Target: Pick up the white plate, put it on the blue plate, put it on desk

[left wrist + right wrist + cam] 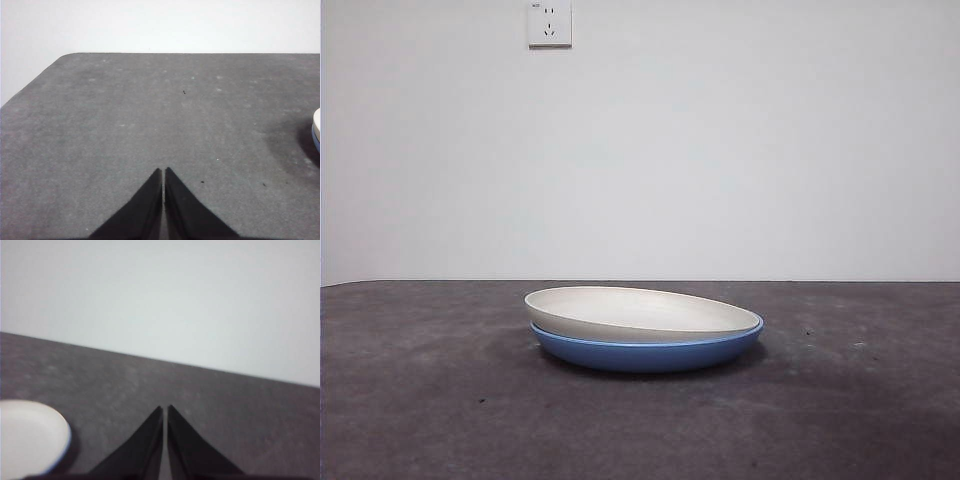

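Cream-white, the white plate [638, 312] sits tilted in the blue plate [650, 352], beside the clenched, empty right gripper [165, 409]. Left gripper [163, 171] is clenched too, plates far aside. I would nudge it level before leaving.

Matte cream-white plate [640, 312], smooth, no shine. Glossy blue plate [650, 353], sleek, faint sheen along the rim. Dull, mottled grey-brown desk [440, 400], finely speckled and slightly grainy. Smooth matt black on left end effector [163, 172] and right end effector [164, 410].

Left claw [163, 172], right claw [164, 410]: matte black, tapered, pointed.
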